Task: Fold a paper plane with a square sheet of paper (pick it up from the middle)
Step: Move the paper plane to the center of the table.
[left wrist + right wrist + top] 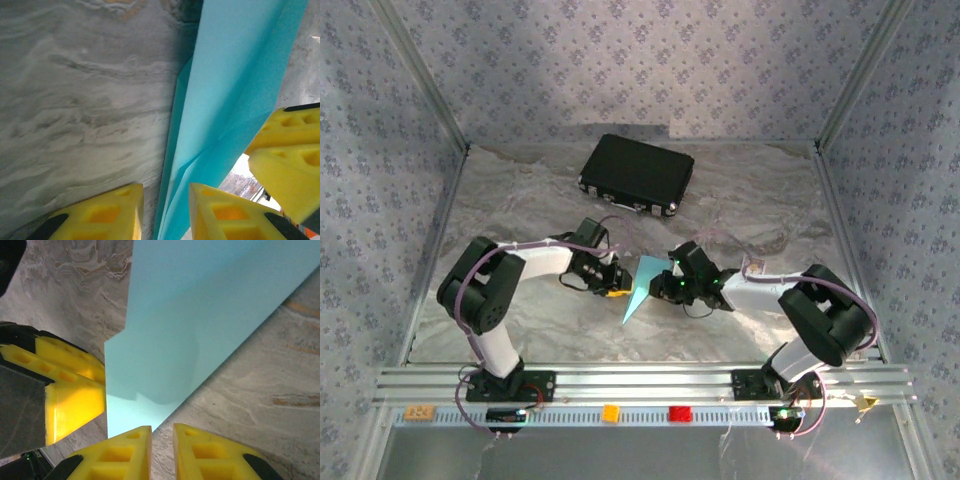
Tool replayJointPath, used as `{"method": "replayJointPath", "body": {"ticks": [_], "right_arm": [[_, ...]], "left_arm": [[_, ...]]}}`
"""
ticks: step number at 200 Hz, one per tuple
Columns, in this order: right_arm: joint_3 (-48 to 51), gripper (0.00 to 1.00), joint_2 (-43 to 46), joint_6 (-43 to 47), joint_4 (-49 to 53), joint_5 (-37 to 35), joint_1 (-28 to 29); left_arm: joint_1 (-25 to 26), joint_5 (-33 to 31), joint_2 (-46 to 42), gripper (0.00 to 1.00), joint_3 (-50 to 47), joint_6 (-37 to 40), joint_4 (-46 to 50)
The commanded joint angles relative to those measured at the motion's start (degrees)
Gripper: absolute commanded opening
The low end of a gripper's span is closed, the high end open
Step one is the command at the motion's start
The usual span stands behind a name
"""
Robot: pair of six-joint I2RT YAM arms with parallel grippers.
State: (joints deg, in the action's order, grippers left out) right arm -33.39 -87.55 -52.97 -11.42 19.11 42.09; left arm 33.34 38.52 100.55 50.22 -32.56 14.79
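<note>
Light blue folded paper plane (642, 285) sits in front of the black rectangular case (637, 175). The left gripper (166, 192) loosely straddles its edge, and the right gripper (162, 432) is narrowly parted and empty.

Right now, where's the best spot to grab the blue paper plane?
Probably the folded middle of the paper plane, where layers stack and stiffen it, not the thin pointed tip. Come from the left side, edge-on, one finger on each face, as the left tool sits now.
</note>
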Motion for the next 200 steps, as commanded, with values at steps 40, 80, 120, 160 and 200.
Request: {"method": "replayJointPath", "body": {"ticks": [40, 80, 120, 160, 200], "right_arm": [[2.62, 0.2, -0.17, -1.96, -2.89, -0.13, 1.15], [3.5, 0.19, -0.25, -2.51, -4.09, -0.4, 2.03], [4.03, 0.19, -1.12, -3.45, -5.77, -0.59, 2.21], [4.48, 0.19, -2.11, -4.13, -7.64, -0.36, 2.48], [4.87, 0.19, -2.61, -4.25, -8.48, 0.06, 2.6]], "left_arm": [[1.59, -0.39, 2.19, 0.27, 2.34, 1.97, 2.6], [1.9, -0.56, 2.01, 0.25, 1.79, 1.98, 2.62], [3.03, 2.75, 3.03, 0.26, 2.84, 2.98, 2.7], [3.99, 3.69, 3.6, 0.26, 3.6, 3.63, 3.31], [4.58, 4.3, 3.42, 0.26, 4.08, 3.88, 3.1]]}}
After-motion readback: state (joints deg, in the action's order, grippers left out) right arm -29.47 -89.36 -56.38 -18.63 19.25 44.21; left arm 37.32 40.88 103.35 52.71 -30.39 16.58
